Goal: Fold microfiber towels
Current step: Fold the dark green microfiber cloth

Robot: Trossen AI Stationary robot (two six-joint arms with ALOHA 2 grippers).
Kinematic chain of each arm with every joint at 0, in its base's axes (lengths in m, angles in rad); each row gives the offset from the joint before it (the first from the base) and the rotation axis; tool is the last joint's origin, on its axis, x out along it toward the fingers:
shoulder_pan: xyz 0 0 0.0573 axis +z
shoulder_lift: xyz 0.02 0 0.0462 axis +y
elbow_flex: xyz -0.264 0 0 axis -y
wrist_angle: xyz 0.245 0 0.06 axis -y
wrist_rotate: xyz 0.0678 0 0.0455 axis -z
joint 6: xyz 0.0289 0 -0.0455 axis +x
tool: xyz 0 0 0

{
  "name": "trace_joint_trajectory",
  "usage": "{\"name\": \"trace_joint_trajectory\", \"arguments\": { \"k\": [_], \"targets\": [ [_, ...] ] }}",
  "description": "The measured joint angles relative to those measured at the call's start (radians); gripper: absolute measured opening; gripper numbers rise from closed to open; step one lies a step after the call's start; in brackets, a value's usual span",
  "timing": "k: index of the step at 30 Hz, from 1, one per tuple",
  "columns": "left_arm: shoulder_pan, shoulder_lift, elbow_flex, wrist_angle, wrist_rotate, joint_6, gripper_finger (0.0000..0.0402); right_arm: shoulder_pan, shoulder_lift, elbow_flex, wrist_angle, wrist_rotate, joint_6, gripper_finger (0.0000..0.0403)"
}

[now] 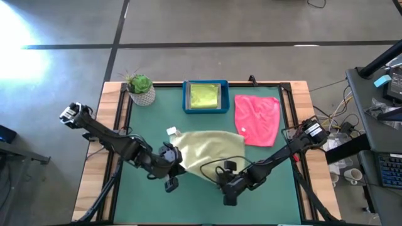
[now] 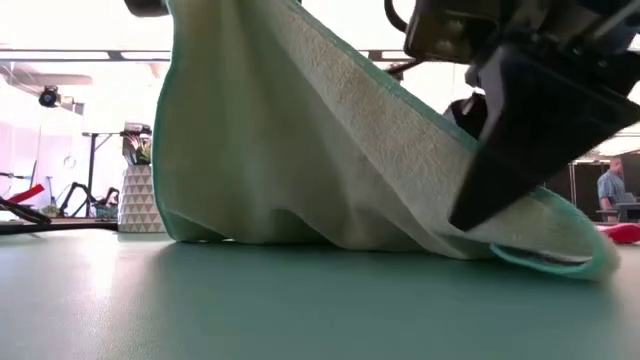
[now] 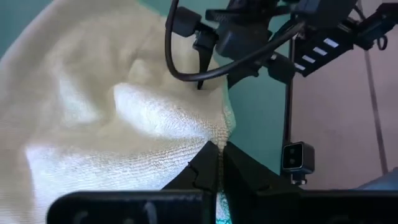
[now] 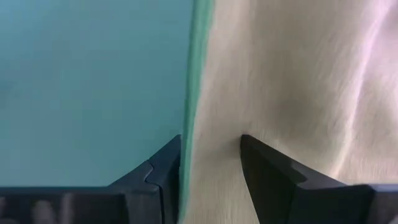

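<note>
The large pale sage towel (image 1: 210, 150) lies mid-table with its near-left part raised. My left gripper (image 1: 173, 169) is shut on it. In the low view the cloth (image 2: 270, 140) hangs from above, and its lower folds rest on the mat. My right gripper (image 4: 211, 155) stands open at the towel's near edge, one finger on either side of the teal hem (image 4: 194, 74). A pink towel (image 1: 257, 119) lies flat at the far right. A folded lime green towel (image 1: 205, 96) sits in the blue tray (image 1: 186, 99). My left gripper pinches the sage towel's hemmed edge (image 3: 225, 127) between its two shut fingers (image 3: 202, 167), slanting down from the table's left. That part is lifted clear; the rest slopes down to the mat, its edge drawn fairly straight. My right gripper: whether its open fingers (image 4: 267, 165) touch the cloth, I cannot tell.
A potted plant (image 1: 141, 88) stands at the far left corner. A small white tag (image 1: 171, 131) lies by the towel's far-left corner. Bare green mat (image 1: 144, 201) spreads along the near edge. A person (image 2: 606, 190) shows in the room beyond.
</note>
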State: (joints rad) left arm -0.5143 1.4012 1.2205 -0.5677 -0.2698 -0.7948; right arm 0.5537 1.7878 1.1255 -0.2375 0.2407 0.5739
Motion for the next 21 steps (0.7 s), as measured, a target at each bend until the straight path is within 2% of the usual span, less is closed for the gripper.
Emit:
{"name": "trace_joint_trajectory", "arguments": {
  "k": [5, 21],
  "targets": [
    [0.007, -0.014, 0.002, -0.002, 0.000, 0.027, 0.0001, 0.011, -0.004, 0.000, -0.080, -0.031, -0.002, 0.0146],
    [0.024, -0.028, 0.045, -0.018, 0.000, 0.079, 0.0001, 0.089, -0.080, -0.001, -0.286, -0.039, 0.020, 0.0146]
  ]
}}
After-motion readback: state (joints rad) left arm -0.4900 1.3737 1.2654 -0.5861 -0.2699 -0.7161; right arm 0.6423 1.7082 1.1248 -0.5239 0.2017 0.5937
